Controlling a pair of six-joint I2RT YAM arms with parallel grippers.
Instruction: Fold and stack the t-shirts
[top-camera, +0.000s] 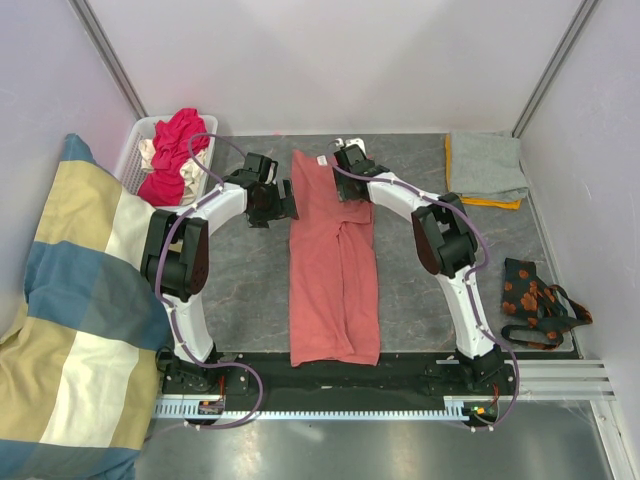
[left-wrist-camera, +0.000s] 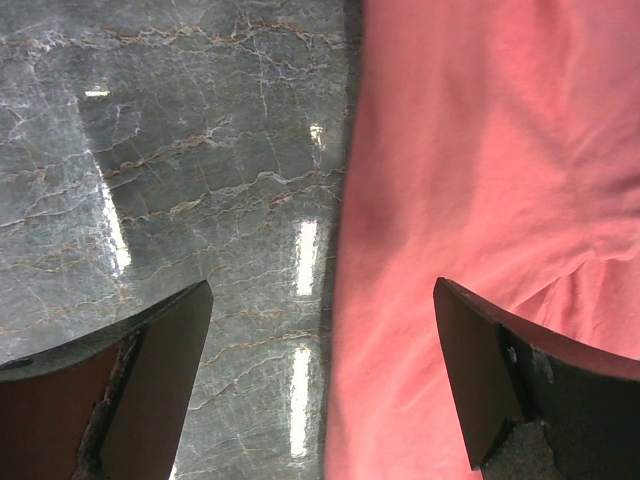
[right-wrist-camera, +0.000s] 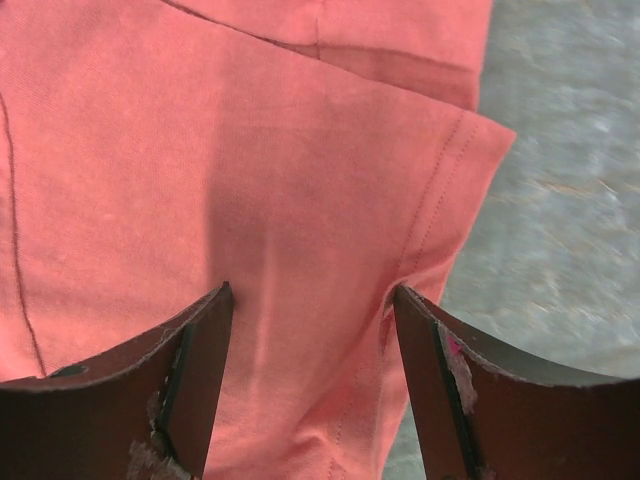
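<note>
Salmon-pink t-shirt lies folded lengthwise on the tabletop. Left gripper, jaws wide and empty, straddles its left edge. Right gripper, jaws apart and empty, hovers over the sleeve hem, with bare tabletop to its right.

A salmon-pink t-shirt on grey, white-veined tabletop; cushion striped yellow, blue, cream; magenta-red t-shirt in white lattice basket; grey t-shirt over orange t-shirt; black cloth with orange flowers

The right tool hangs with its jaws apart over the salmon-pink t-shirt, gripping nothing; the shirt's stitched sleeve juts onto the grey tabletop.
</note>
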